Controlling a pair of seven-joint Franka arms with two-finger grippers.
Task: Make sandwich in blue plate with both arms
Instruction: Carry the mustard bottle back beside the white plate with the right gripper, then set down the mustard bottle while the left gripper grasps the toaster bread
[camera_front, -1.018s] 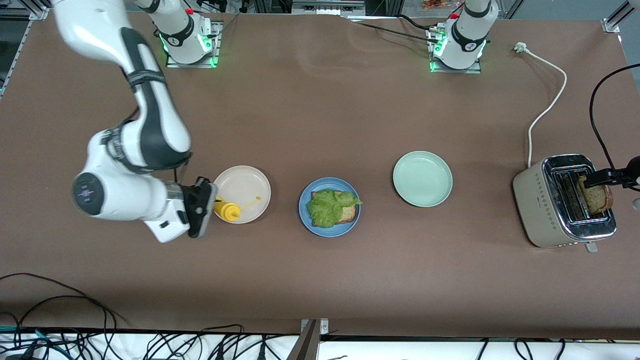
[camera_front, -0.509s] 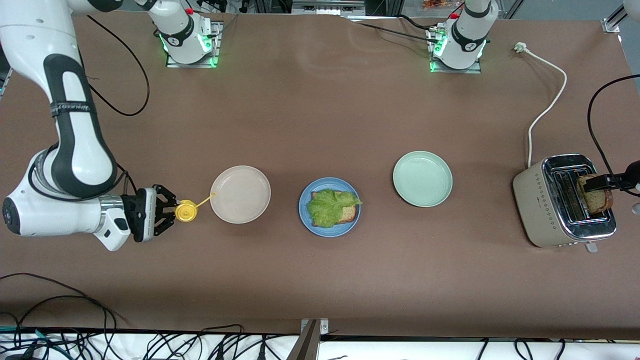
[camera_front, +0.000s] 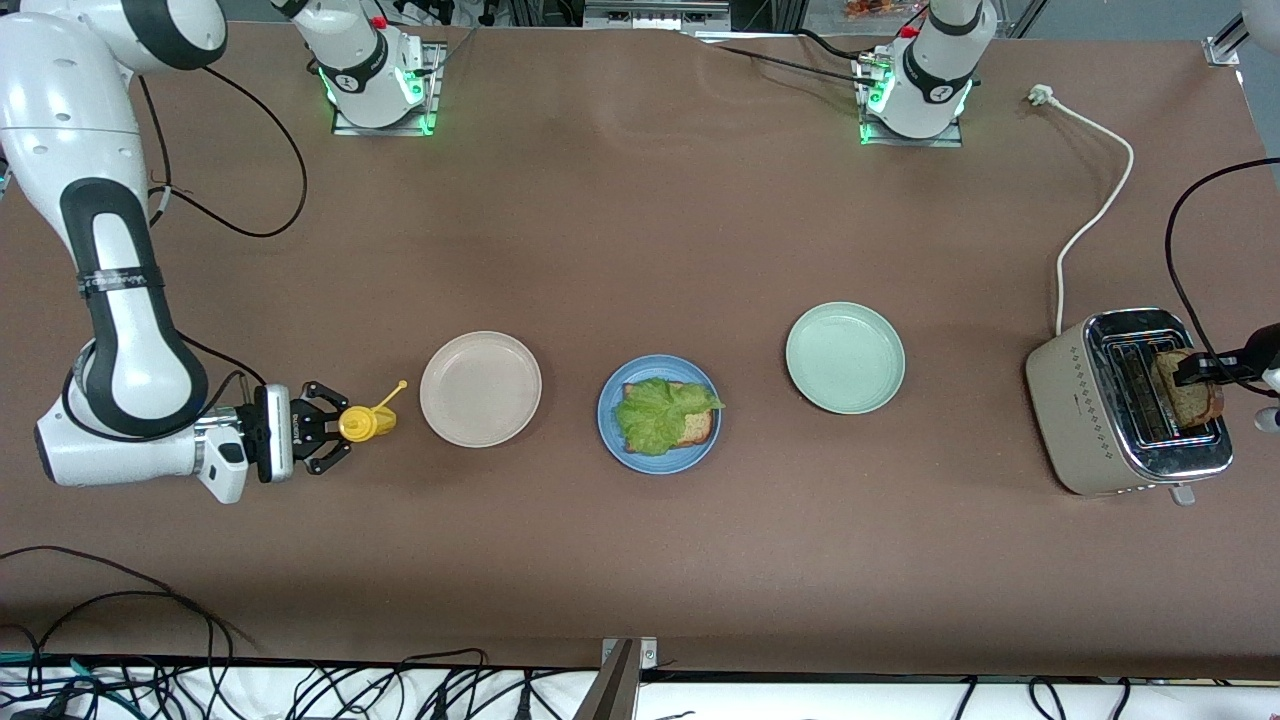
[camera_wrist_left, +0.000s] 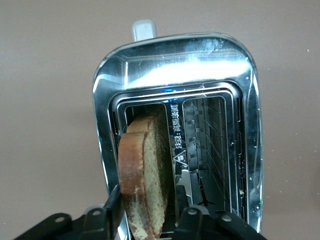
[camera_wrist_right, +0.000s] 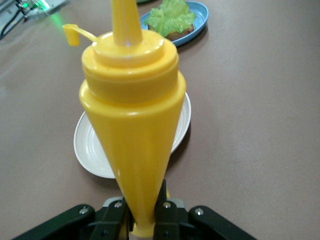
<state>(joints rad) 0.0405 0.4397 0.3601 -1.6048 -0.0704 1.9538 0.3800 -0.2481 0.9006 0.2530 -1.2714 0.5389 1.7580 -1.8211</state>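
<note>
The blue plate (camera_front: 660, 463) sits mid-table with a bread slice (camera_front: 699, 428) on it under a ruffled lettuce leaf (camera_front: 658, 412); the plate (camera_wrist_right: 200, 14) and the leaf (camera_wrist_right: 170, 12) also show in the right wrist view. A second bread slice (camera_front: 1193, 402) (camera_wrist_left: 145, 170) stands in a slot of the toaster (camera_front: 1080, 410). My left gripper (camera_front: 1197, 371) (camera_wrist_left: 147, 197) is closing on that slice, one finger on each side. My right gripper (camera_front: 338, 428) (camera_wrist_right: 142, 206) is shut on the base of a yellow squeeze bottle (camera_front: 366, 422) (camera_wrist_right: 131, 100).
A beige plate (camera_front: 480, 388) (camera_wrist_right: 92, 150) lies beside the bottle's nozzle, toward the blue plate. A pale green plate (camera_front: 845, 357) lies between the blue plate and the toaster. The toaster's white cord (camera_front: 1100, 200) runs toward the table's far edge. Black cables hang along the table's near edge.
My right arm drew the yellow bottle off the beige plate toward its own end of the table. My left gripper began closing on the bread slice in the toaster.
</note>
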